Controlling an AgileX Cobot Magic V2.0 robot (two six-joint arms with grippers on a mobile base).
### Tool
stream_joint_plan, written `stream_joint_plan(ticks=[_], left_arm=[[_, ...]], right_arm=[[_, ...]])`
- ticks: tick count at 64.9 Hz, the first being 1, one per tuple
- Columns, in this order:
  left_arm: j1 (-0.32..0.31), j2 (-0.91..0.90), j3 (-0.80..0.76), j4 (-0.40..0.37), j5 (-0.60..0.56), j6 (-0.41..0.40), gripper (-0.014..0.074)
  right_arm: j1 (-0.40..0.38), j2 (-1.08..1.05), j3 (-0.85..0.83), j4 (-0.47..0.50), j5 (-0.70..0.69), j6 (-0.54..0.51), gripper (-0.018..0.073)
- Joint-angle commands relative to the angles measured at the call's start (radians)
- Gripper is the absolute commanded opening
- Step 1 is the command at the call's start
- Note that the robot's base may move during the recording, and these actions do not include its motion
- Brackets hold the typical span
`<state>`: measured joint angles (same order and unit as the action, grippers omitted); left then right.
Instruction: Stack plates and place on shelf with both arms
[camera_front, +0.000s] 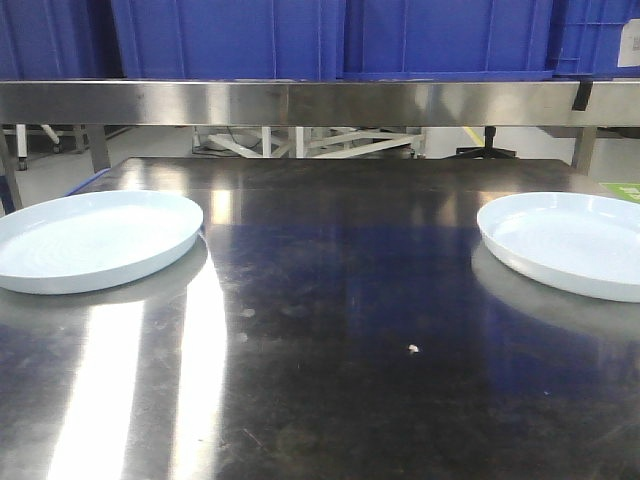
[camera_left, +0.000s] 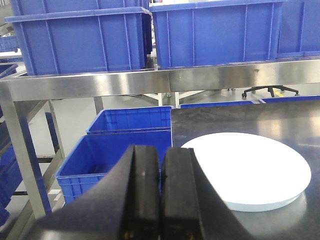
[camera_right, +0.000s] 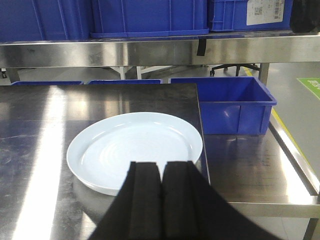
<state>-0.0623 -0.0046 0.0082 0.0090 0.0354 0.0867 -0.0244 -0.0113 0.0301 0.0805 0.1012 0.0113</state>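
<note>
Two pale bluish-white plates lie flat on the dark steel tabletop (camera_front: 330, 300): the left plate (camera_front: 92, 240) near the left edge, the right plate (camera_front: 572, 243) near the right edge. The left plate (camera_left: 250, 170) shows in the left wrist view, ahead and to the right of my left gripper (camera_left: 161, 152), which is shut with nothing in it. Just beyond my right gripper (camera_right: 160, 167), also shut and empty, lies the right plate (camera_right: 134, 150). The steel shelf (camera_front: 320, 102) runs across the back, its rail above table level. No arm appears in the front view.
Large blue crates (camera_front: 330, 35) sit on the shelf. More blue crates (camera_left: 120, 145) sit on a lower steel surface left of the table, and one blue crate (camera_right: 230, 102) sits on a lower steel surface (camera_right: 260, 172) to the table's right. A small white crumb (camera_front: 412, 348) lies mid-table.
</note>
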Motion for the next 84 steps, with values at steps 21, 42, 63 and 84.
stream_joint_plan(ticks=[21, 42, 63, 84], left_arm=[[-0.001, -0.02, 0.003, -0.009, -0.08, -0.012, 0.0082], [-0.001, -0.018, -0.028, -0.009, -0.1, -0.012, 0.0082], [-0.001, 0.071, -0.254, -0.009, 0.112, -0.012, 0.0082], [-0.001, 0.301, -0.425, -0.04, 0.35, -0.012, 0.0082]], right_arm=[[-0.004, -0.019, 0.0, -0.011, -0.083, -0.011, 0.0047], [-0.004, -0.019, 0.0, -0.011, -0.083, -0.011, 0.0047], [-0.004, -0.019, 0.0, -0.011, -0.083, -0.011, 0.0047], [-0.004, -0.019, 0.0, -0.011, -0.083, -0.011, 0.0047]])
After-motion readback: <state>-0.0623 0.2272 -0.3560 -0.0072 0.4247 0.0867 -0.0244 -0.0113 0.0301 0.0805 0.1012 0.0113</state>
